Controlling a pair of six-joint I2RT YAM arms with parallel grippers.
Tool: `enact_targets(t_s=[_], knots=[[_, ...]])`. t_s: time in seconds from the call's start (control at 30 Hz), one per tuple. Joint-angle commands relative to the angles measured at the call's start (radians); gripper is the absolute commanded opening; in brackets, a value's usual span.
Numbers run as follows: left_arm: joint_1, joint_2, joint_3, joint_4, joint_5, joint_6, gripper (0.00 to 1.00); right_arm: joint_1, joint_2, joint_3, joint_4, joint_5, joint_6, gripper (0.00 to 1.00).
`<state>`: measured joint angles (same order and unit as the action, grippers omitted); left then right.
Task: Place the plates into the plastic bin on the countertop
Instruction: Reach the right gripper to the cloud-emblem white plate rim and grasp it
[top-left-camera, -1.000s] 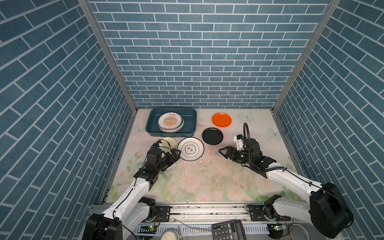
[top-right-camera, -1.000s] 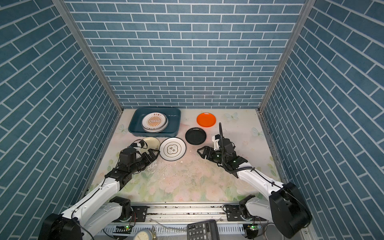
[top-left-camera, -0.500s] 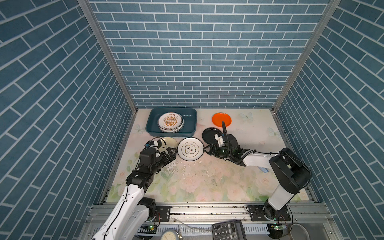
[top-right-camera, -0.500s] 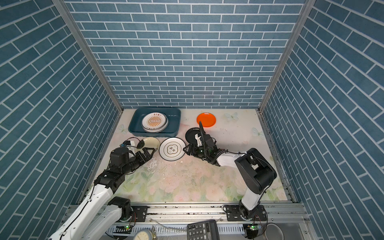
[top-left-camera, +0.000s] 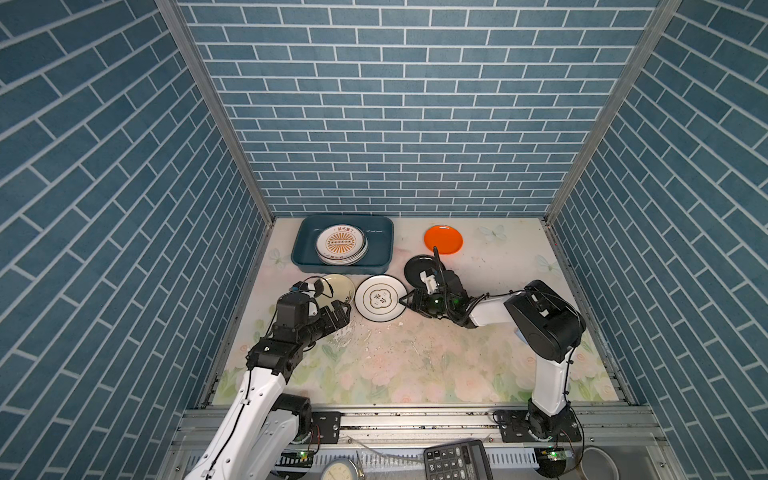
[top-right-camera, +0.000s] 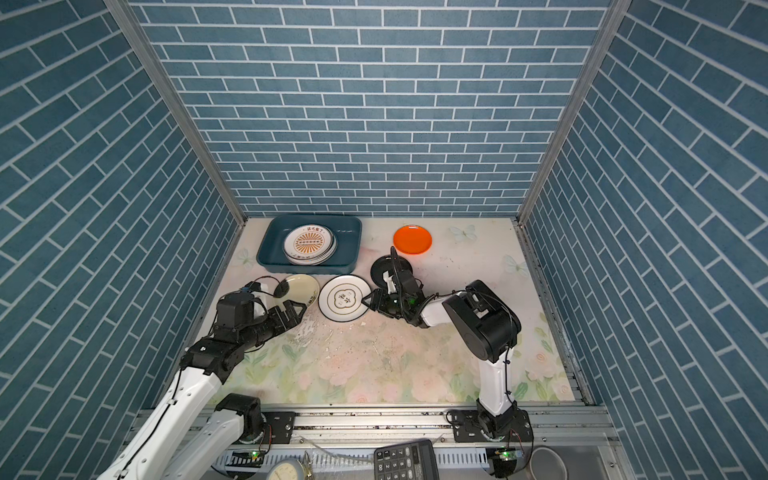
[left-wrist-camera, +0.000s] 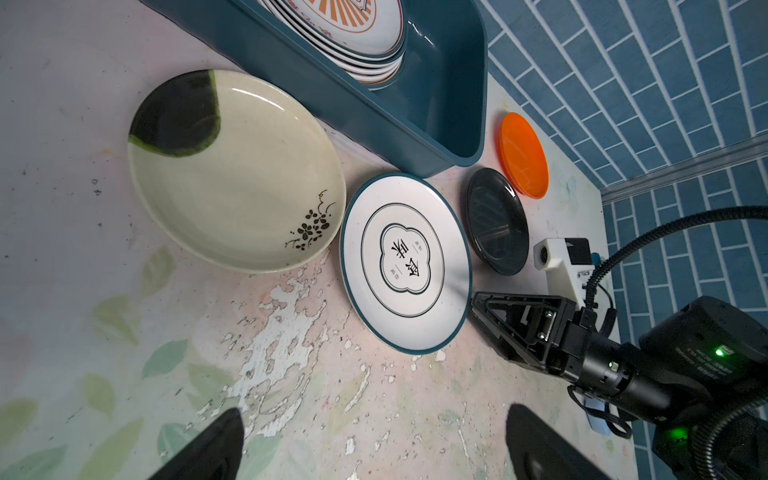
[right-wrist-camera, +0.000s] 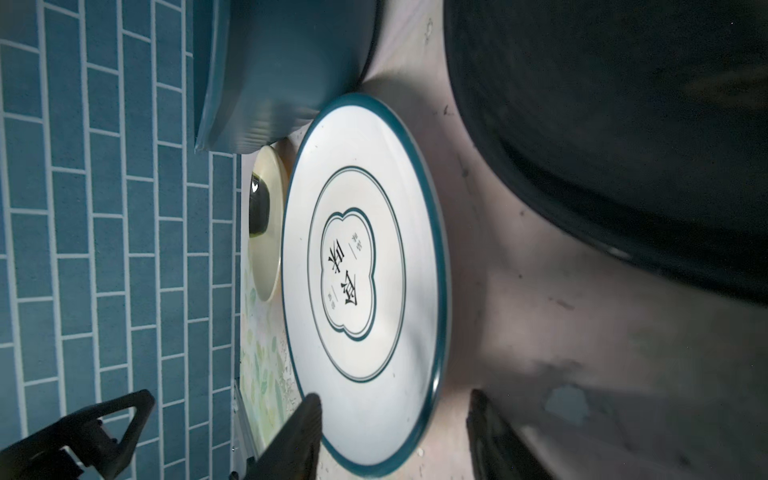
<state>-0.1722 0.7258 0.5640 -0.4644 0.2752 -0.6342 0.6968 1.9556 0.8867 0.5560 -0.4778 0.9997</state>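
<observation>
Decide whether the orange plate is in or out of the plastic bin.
Out. The orange plate lies flat on the countertop, apart from the plastic bin.

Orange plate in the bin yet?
No, the orange plate lies flat on the countertop, apart from the plastic bin and to its right in a top view.

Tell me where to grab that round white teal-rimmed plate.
Probably its rim nearest the right end effector, approached low from the right: the round white teal-rimmed plate lies flat on the flowered countertop, so only the raised edge can be pinched.
</observation>
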Motion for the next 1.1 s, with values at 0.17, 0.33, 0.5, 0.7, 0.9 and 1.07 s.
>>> enact_targets(t_s=[0.17,0.33,0.5,0.7,0.9,1.07], knots=[[0.013,0.004,0.037,-0.045,-0.001,0.056,0.99,0.006,0.043,0.039,0.03,0.006,0.02,0.34],[0.013,0.012,0.027,-0.034,0.013,0.04,1.0,0.006,0.059,0.053,0.027,0.009,0.016,0.17],[0.013,0.003,0.028,-0.042,0.024,0.032,0.99,0.006,0.055,0.052,0.026,0.007,0.012,0.07],[0.013,0.002,0.028,-0.039,0.022,0.027,1.0,0.006,0.03,0.033,0.018,0.021,0.009,0.0],[0.013,0.009,0.024,-0.027,0.028,0.025,1.0,0.006,-0.022,-0.003,-0.007,0.046,-0.007,0.0],[0.013,0.02,0.02,-0.015,0.043,0.024,1.0,0.006,-0.075,-0.03,-0.018,0.042,-0.007,0.0]])
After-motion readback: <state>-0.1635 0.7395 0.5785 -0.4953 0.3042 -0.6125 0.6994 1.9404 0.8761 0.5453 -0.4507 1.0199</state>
